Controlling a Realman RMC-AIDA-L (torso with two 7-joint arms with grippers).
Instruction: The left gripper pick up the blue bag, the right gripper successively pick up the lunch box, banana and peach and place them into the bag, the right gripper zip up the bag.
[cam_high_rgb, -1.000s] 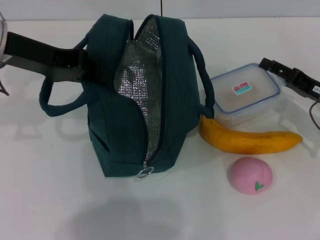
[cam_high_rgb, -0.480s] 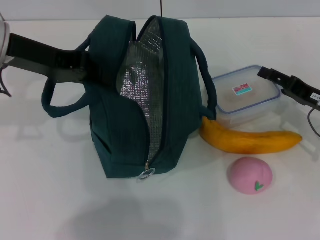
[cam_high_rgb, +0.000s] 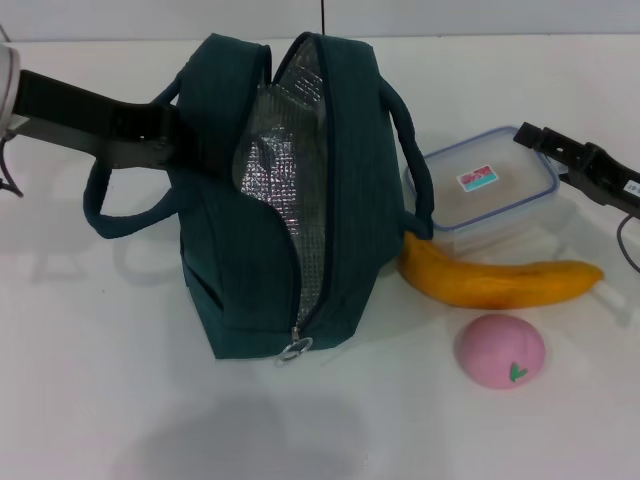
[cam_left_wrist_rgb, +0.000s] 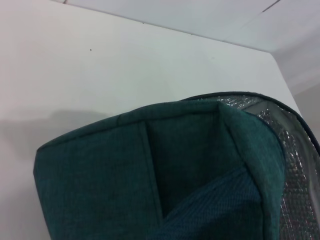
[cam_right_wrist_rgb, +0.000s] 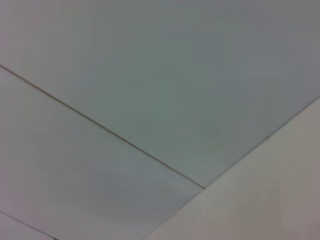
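The blue bag (cam_high_rgb: 340, 200) stands upright in the middle of the head view, its zipper open and the silver lining showing. My left gripper (cam_high_rgb: 165, 135) is shut on the bag's left side by the handle. The left wrist view shows the bag's fabric (cam_left_wrist_rgb: 150, 175) and lining up close, with the table and wall beyond. To the right of the bag, the lunch box (cam_high_rgb: 480, 195) is tilted, with my right gripper (cam_high_rgb: 535, 138) open at its far right corner. The banana (cam_high_rgb: 500, 282) lies in front of the box. Nearer me sits the peach (cam_high_rgb: 500, 350).
The zipper's metal ring pull (cam_high_rgb: 291, 349) hangs at the bag's near end. The white table (cam_high_rgb: 100, 350) stretches around everything. A cable (cam_high_rgb: 628, 240) loops by the right arm. The right wrist view shows only pale flat surfaces.
The right gripper dipped onto the lunch box's far corner and came up a little. The box has tilted and shifted slightly towards the bag. The bag and left gripper hold still.
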